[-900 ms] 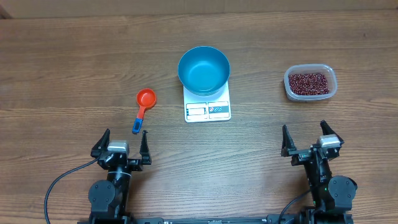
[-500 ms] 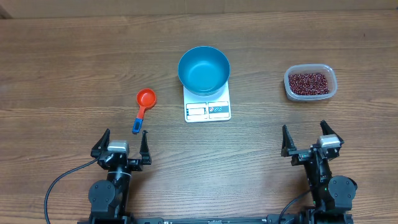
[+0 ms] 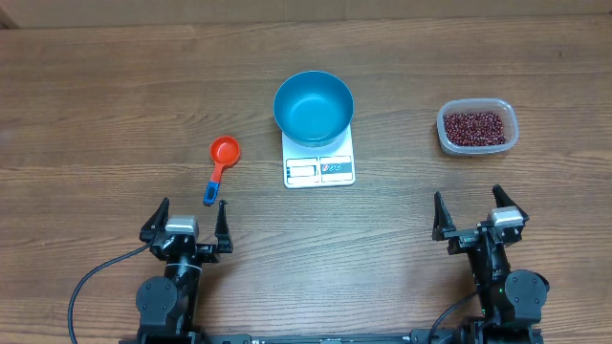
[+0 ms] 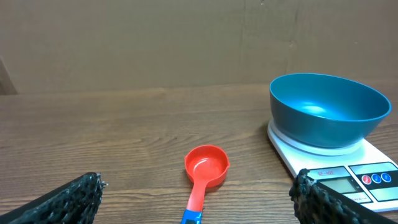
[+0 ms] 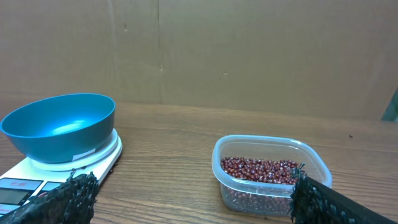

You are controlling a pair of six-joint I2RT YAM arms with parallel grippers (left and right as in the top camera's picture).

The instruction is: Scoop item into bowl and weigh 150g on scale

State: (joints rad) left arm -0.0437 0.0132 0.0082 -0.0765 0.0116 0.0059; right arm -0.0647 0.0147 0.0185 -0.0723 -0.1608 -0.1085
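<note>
While the left gripper (image 3: 189, 215) gapes wide and empty, the scoop (image 3: 220, 162) just ahead could skid or twist if pinched off-centre. Mid-table, the empty bowl (image 3: 313, 107) overhangs the scale (image 3: 320, 169); a nudge might tip it. At right the beans (image 3: 472, 126) lie in the tub (image 3: 512, 135), apt to spill in transit. The right gripper (image 3: 470, 208) is wide, empty too.

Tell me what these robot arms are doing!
Nothing is being handled right now. The left gripper and right gripper both sit open and empty. The blue bowl stands empty on the white scale, the orange scoop lies off to its left, and the beans sit in the clear tub. No scooping has begun.
</note>
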